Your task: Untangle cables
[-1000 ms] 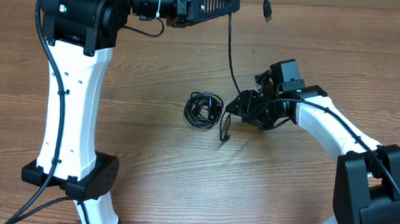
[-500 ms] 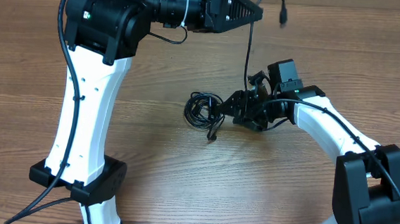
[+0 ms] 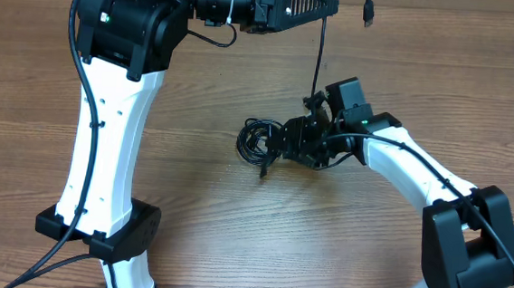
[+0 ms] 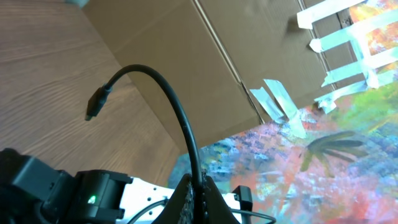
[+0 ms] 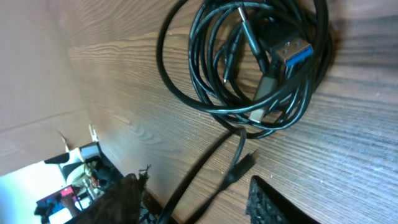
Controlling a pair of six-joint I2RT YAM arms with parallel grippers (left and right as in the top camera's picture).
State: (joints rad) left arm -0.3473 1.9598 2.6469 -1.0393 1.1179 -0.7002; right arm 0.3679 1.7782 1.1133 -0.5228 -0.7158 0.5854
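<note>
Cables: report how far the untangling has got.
Done: one cable is lifted off the table, plug end free. In hand: the left gripper is shut on it; the right gripper stands open astride strands beside the coil. Left: the coil is still wound, and the lifted cable seems to run into it.

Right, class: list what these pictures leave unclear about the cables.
- Overhead: the lifted cable vanishes behind the right arm's wrist; whether it joins the coil is hidden.
- Right wrist: the loose strand runs off the bottom edge between the open right jaws; its plug end shows, but its other end is unseen.
- Overhead: the hanging plug is too small to identify.
- Left wrist: only that plug and the arched cable leading to it show; the hanging length is out of frame.
</note>
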